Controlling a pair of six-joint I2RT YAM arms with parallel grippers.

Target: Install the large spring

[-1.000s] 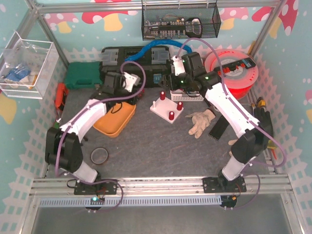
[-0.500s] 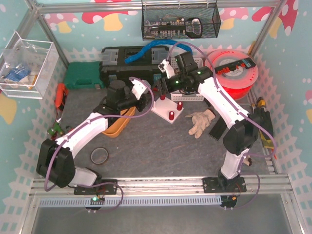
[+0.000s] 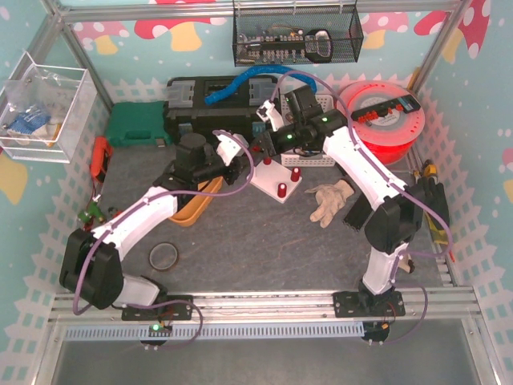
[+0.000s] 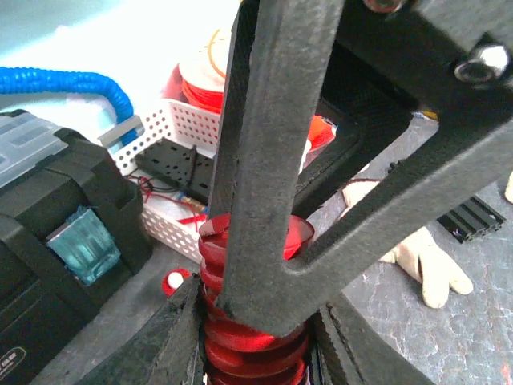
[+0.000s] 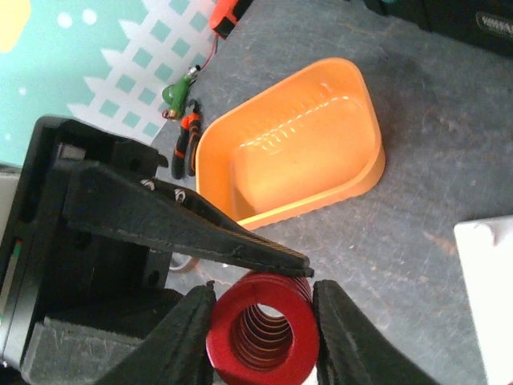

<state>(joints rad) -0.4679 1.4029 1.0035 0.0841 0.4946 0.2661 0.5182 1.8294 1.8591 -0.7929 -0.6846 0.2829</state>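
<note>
The large spring (image 4: 255,325) is a fat red coil, held in the air between both arms. My left gripper (image 4: 258,321) is shut on its sides, the coil standing up between the pads (image 4: 172,337). My right gripper (image 5: 263,321) is shut on the same spring (image 5: 263,330) near its open end, one finger (image 5: 188,333) on each side. From above, the two grippers meet at the left gripper (image 3: 238,157) and right gripper (image 3: 258,145), just left of the white base plate (image 3: 272,181) with its red-capped posts (image 3: 283,189).
An orange tray (image 5: 296,152) lies below and left of the grippers, with pliers (image 5: 183,144) beside it. A white glove (image 3: 330,199), a white basket (image 4: 172,160), a black toolbox (image 3: 210,100), a red spool (image 3: 386,120) and a tape ring (image 3: 163,257) surround the work area.
The left arm swung right with the spring toward the base plate. The right arm moved left to meet it, and its jaws went from open to shut on the spring.
</note>
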